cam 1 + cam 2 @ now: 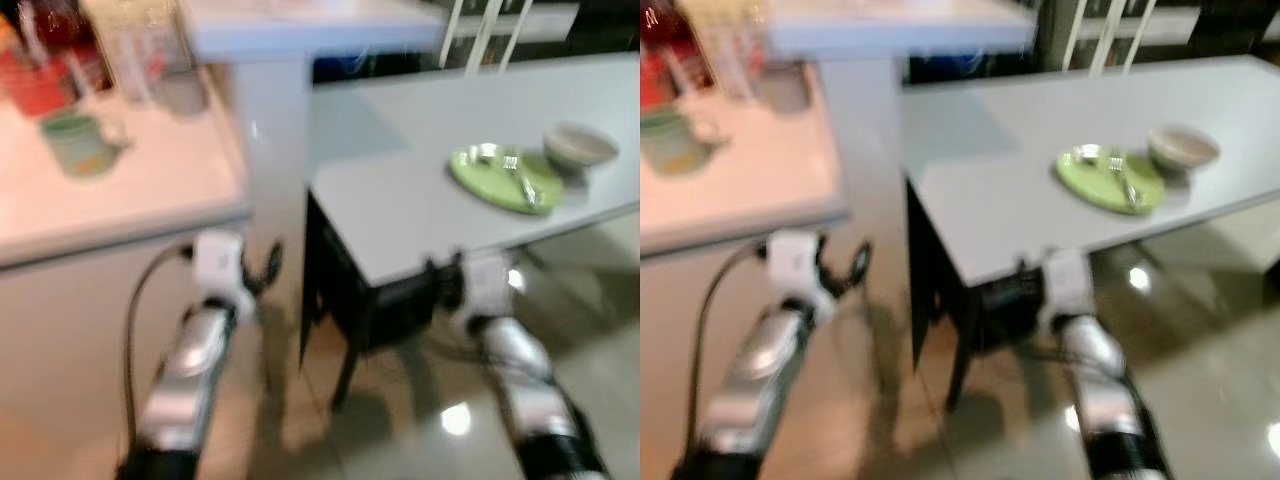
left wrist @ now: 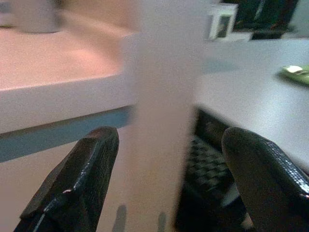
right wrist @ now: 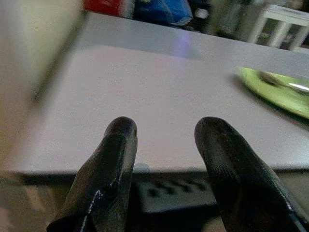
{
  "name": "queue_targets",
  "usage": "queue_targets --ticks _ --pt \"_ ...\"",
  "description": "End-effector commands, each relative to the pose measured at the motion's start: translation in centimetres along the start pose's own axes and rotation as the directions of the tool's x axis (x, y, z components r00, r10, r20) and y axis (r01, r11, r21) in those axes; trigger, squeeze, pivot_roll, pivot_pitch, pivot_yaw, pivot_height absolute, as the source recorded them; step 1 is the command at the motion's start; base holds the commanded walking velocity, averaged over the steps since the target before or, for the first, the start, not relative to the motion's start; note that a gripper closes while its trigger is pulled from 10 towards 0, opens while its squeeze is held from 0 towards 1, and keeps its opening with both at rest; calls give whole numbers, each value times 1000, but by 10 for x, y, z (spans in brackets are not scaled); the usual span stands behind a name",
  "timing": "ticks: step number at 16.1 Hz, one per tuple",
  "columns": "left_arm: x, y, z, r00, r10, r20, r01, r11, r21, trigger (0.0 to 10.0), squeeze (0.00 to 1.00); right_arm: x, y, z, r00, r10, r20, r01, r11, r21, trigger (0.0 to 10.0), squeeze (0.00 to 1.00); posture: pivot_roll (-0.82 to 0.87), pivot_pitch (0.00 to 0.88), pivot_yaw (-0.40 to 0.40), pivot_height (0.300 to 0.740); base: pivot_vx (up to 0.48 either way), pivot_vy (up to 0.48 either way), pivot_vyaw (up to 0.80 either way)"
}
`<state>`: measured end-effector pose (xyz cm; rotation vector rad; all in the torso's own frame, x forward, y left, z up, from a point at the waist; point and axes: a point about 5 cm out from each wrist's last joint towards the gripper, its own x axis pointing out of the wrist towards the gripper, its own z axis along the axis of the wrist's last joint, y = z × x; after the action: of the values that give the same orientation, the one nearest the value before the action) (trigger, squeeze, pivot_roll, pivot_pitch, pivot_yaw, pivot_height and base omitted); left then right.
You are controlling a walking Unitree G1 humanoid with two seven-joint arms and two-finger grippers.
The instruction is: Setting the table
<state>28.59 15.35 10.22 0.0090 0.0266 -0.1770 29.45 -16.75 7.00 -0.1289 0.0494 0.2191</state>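
Both grippers hang parted and empty; the green plate (image 1: 505, 178) lies ahead and right of the right gripper (image 3: 164, 159), well nearer it than the left gripper (image 2: 169, 179)

- Left arm reaches forward, its left gripper (image 2: 164, 183) empty with fingers (image 2: 77, 183) spread apart.
- Right arm extends forward; right gripper (image 3: 164, 169) empty, its two fingers (image 3: 113, 164) parted.
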Motion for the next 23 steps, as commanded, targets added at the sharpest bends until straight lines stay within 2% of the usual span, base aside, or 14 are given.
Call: queue_targets --ticks 1,4,9,19,23 --pt "3 -5 3 1000 -10 7 10 1000 -2 10000 0 -2 -10 1 1000 -16 0 16 1000 -19 10000 0 32 0 -37 740 0 480 0" --pt "5 -5 2 1000 -6 -14 7 999 39 10000 0 -3 -9 0 1000 -15 0 15 1000 -18 10000 0 30 0 -35 740 0 477 0" --pt "5 -8 6 1000 -18 18 17 998 67 10000 0 -3 -8 0 1000 -12 5 12 1000 -24 10000 0 31 0 -33 740 216 370 0" --pt "8 -8 10 999 -2 38 -2 995 104 10000 0 -4 -5 1 1000 -4 18 5 999 -37 10000 0 28 0 -32 740 0 0 0" --pt "13 -7 29 993 6 118 -20 993 120 10000 0 -2 -7 11 997 -19 76 23 998 -63 10000 0 30 0 -29 740 0 0 0"
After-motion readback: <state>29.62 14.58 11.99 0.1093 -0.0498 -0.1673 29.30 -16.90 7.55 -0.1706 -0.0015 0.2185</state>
